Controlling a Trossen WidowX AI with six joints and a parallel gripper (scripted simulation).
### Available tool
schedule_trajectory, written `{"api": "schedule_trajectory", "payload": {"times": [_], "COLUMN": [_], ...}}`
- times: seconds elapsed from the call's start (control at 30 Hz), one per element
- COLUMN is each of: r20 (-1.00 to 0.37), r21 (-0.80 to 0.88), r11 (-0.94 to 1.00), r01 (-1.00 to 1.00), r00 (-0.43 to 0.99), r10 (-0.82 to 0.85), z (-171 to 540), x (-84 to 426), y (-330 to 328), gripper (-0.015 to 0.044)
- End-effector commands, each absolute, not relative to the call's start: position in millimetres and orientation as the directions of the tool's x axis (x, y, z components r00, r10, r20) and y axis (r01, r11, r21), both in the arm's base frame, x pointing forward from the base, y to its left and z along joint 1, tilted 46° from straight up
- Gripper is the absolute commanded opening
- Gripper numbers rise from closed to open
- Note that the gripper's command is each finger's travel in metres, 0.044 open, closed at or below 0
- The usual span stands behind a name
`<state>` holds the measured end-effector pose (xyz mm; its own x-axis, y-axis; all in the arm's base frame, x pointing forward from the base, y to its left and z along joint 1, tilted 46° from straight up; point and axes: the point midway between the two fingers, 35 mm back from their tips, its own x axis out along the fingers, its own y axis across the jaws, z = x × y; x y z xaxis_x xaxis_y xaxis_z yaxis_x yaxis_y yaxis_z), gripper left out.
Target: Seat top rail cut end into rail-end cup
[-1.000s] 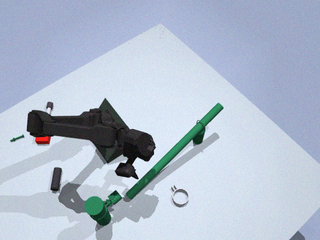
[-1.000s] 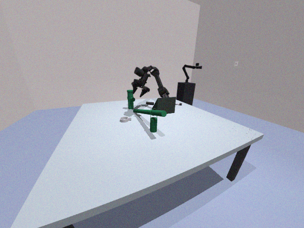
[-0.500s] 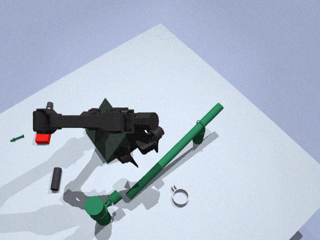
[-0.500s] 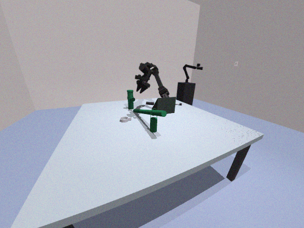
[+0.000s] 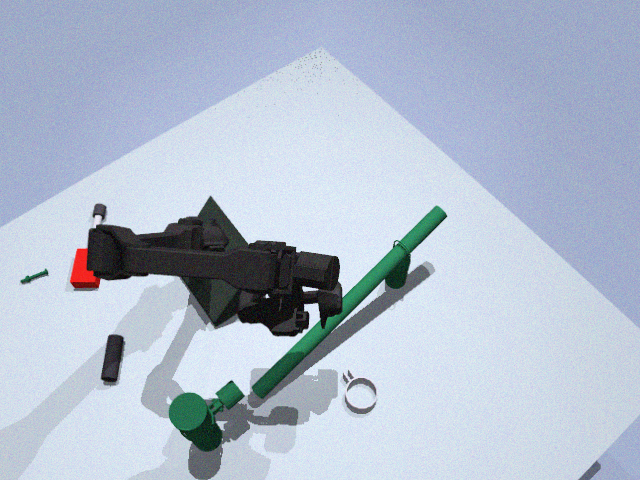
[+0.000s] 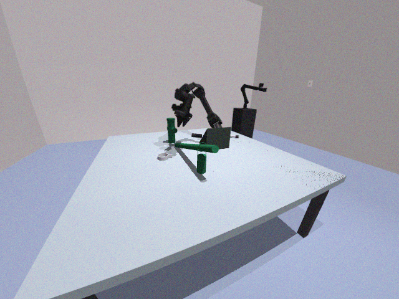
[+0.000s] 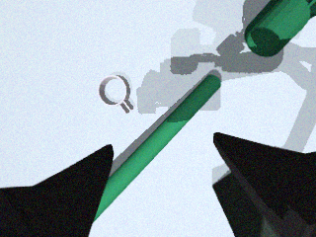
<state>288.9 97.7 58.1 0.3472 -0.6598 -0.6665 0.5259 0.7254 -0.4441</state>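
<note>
The green rail (image 5: 372, 279) (image 6: 193, 147) (image 7: 153, 147) passes through the loop cap on the short post (image 5: 397, 273) (image 6: 201, 164) and slopes down. Its near end is low, at or close to the table, with a gap to the rail-end cup (image 5: 230, 394) (image 6: 174, 130) (image 7: 278, 27). The cup hangs higher, near the top of the big post (image 5: 188, 410) (image 6: 171, 135), its mouth facing the rail side. My gripper (image 5: 314, 322) (image 6: 181, 124) (image 7: 163, 142) is open and empty, above the rail's lower half. In the wrist view the rail runs between and below the fingers; contact is not visible.
A light grey ring clamp (image 5: 361, 409) (image 7: 100, 90) lies beside the rail. A dark wedge-shaped block (image 5: 210, 209) (image 6: 219, 138) stands under the arm. A black cylinder (image 5: 112, 358) (image 6: 196, 135), a red block (image 5: 84, 271) and a green bolt (image 5: 34, 276) lie farther left in the top view.
</note>
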Motion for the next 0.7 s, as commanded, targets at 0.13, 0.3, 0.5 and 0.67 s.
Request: {"api": "schedule_trajectory", "payload": {"times": [0.13,0.3,0.5,0.67], "r20": [-0.699,-0.699,-0.699,-0.699], "r21": [-0.053,-0.046,-0.046,-0.046], "r11": [0.145,0.131,0.131,0.132], "r01": [0.988,0.99,0.99,0.99], "r00": [0.067,0.062,0.062,0.062], "r10": [-0.712,-0.712,-0.712,-0.712], "z": [22.2,21.6,21.6,11.6], "x": [302.7,302.8,302.8,304.2], "y": [70.5,70.0,70.0,60.1], "gripper": [0.044,0.044,0.044,0.044]}}
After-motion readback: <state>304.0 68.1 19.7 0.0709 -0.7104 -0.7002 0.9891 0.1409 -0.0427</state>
